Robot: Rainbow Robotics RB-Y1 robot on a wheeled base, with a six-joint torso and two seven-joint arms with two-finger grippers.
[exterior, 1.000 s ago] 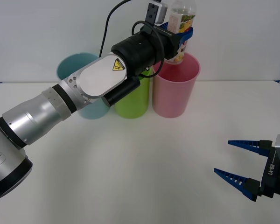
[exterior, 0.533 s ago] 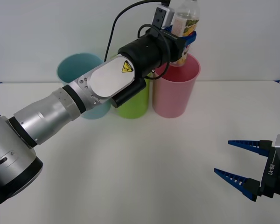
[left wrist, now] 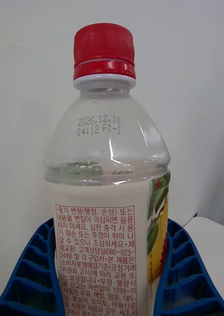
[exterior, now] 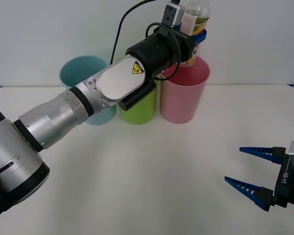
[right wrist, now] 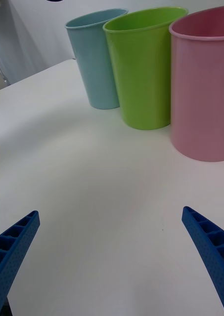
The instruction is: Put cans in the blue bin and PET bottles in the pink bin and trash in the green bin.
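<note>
My left gripper (exterior: 195, 36) is shut on the PET bottle (exterior: 194, 22), holding it upright in the air over the pink bin (exterior: 183, 90). Close up, the PET bottle (left wrist: 109, 173) is clear with a red cap and a printed label, and blue ribbed fingers (left wrist: 27, 269) press on both its sides. The green bin (exterior: 139, 105) stands left of the pink one, partly behind my left arm, and the blue bin (exterior: 85, 73) is farther left. My right gripper (exterior: 252, 171) hovers open and empty at the front right of the table. The pink bin (right wrist: 203, 89), the green bin (right wrist: 144, 69) and the blue bin (right wrist: 99, 59) stand in a row ahead of it.
The white table (exterior: 152, 166) lies flat between the bins and my right gripper. A white wall rises right behind the bins. My left arm stretches diagonally across the left half of the table.
My left gripper has barely moved the bottle, keeping it over the pink bin. The right arm has stayed still.
</note>
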